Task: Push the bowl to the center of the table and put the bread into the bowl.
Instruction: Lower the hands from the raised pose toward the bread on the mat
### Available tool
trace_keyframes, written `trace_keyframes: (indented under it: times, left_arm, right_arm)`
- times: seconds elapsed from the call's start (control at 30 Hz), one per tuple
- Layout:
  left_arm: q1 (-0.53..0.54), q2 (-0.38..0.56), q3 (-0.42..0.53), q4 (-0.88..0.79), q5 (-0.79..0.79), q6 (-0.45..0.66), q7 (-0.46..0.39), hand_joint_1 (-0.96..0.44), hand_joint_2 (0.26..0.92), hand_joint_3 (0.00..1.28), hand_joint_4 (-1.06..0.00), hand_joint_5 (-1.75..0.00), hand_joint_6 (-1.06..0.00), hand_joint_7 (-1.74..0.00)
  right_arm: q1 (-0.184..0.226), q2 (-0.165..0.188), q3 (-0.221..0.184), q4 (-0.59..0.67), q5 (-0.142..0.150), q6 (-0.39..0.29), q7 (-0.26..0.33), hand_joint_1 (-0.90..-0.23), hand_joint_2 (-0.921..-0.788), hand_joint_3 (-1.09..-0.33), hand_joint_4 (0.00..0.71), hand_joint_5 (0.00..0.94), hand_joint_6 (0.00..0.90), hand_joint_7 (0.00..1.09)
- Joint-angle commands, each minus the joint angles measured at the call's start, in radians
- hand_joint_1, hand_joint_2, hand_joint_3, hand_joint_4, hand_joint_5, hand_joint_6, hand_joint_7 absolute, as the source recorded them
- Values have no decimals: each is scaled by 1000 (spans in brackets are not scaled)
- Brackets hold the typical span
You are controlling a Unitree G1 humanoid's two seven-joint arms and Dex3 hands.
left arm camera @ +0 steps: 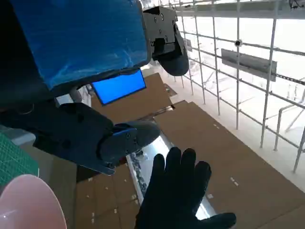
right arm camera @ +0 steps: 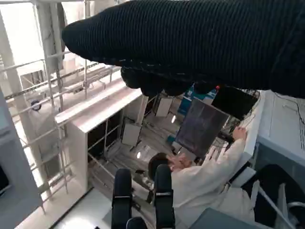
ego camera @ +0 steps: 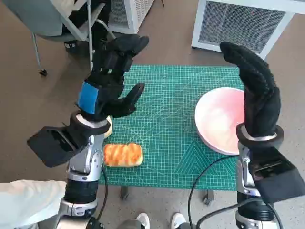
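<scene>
A pale pink bowl (ego camera: 218,119) sits at the right edge of the green cutting mat (ego camera: 171,109); its rim also shows in the left wrist view as bowl (left arm camera: 26,202). A golden bread loaf (ego camera: 123,155) lies near the mat's front left corner. My left hand (ego camera: 112,76) is raised above the mat's left side, fingers spread, holding nothing. My right hand (ego camera: 255,90) is raised upright above the bowl's right side, fingers straight, empty; the gloved right hand (left arm camera: 178,191) also appears in the left wrist view. Both wrist cameras point up at the room.
A white grilled unit (ego camera: 243,24) stands beyond the table at the back right, another (ego camera: 136,12) at the back. A chair (ego camera: 62,24) stands at the back left. A person's feet (ego camera: 159,221) show by the table's front edge. A person in white (right arm camera: 205,186) sits at a desk.
</scene>
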Motion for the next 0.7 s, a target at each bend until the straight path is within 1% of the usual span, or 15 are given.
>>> trace_keyframes:
  times: [0.03, 0.3, 0.47, 0.63, 0.7]
  left_arm:
    - [9, 3, 1, -9, -3, 3, -4, -275, 763, 653, 1, -638, 1, -944]
    - [11, 2, -1, -7, -2, 4, -5, -270, 765, 651, 1, -635, 1, -940]
    - [11, 0, -2, -1, -4, 3, -6, -267, 766, 650, 1, -632, 1, -937]
    - [12, -4, -5, 3, 0, -1, -4, -266, 767, 649, 1, -631, 1, -935]
    - [12, -7, -7, 4, 1, -2, -4, -261, 768, 649, 1, -630, 1, -934]
  right_arm:
    - [29, 4, -5, -2, 0, 6, -8, -532, -921, -712, 358, 0, 2, 701]
    - [44, 3, -15, -11, 13, 10, -5, -529, -921, -712, 358, 1, 4, 702]
    - [52, 2, -24, -8, 35, 1, 3, -527, -921, -713, 360, 2, 6, 701]
    - [62, -8, -35, -6, 51, -2, 7, -526, -921, -715, 361, 2, 6, 697]
    - [67, -17, -46, -1, 55, -10, 7, -526, -921, -714, 361, 2, 7, 695]
